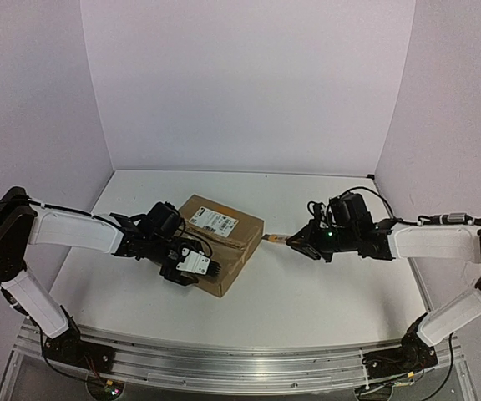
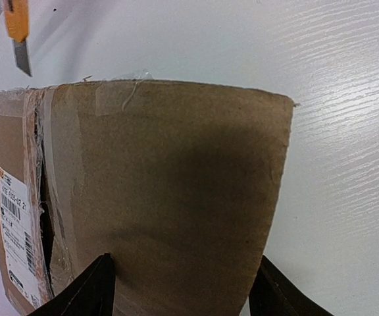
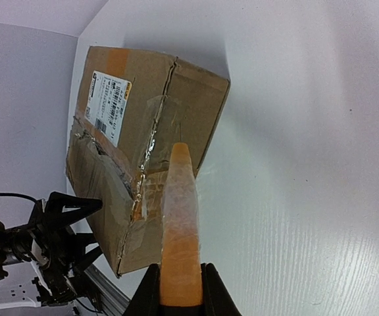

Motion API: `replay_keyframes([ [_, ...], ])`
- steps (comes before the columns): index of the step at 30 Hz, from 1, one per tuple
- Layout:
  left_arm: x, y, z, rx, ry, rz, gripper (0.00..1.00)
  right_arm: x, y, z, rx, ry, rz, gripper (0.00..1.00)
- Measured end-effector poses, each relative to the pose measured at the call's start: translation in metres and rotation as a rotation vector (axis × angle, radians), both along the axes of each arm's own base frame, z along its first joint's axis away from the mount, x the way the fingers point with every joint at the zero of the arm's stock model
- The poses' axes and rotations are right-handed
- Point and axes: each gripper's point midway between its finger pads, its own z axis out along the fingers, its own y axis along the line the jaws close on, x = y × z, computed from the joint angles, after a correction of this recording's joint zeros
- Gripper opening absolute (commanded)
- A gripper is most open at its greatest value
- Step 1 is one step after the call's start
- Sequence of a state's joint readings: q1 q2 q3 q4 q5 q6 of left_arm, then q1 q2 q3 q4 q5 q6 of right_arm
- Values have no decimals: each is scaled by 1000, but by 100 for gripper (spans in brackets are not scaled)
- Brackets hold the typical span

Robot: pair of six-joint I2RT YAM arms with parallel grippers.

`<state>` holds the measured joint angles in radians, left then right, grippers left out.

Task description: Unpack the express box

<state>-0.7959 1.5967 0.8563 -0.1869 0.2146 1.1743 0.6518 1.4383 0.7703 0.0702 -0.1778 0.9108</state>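
1. The brown corrugated cardboard express box point(image 1: 224, 238) rests on the white counter point(image 1: 307, 292), centre-left, between both arms, white barcode label point(image 1: 214, 220) facing up.
2. Left end effector point(image 2: 186, 286): fingers spread, flanking the box's near side; contact cannot be confirmed.
3. Right end effector point(image 3: 179, 293): pinching an orange utility knife point(image 3: 179, 224), blade pointing at the box's taped edge.

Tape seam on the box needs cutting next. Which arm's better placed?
Right. The right claw holds the orange cutter, tip aimed at the express box and its taped seam. The left claw straddles the box's other side, toolless, better for bracing.
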Motion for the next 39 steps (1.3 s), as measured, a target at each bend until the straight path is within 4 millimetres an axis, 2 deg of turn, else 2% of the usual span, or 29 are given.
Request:
replay_keyframes([
  [5, 2, -2, 1, -19, -11, 6, 70, -8, 0, -27, 55, 29, -9, 0],
  [7, 2, -2, 1, -22, -12, 9, 70, -8, 2, -29, 77, 21, -14, 0],
  [16, 3, -3, 1, -33, -12, 17, 71, 1, 3, -6, 161, -78, -47, 0],
  [27, 3, -3, 3, -36, -14, 18, 72, 22, -4, -5, 132, -130, -135, 0],
  [39, 3, -3, 3, -38, -13, 21, 72, 35, 2, -2, 145, -147, -144, 0],
])
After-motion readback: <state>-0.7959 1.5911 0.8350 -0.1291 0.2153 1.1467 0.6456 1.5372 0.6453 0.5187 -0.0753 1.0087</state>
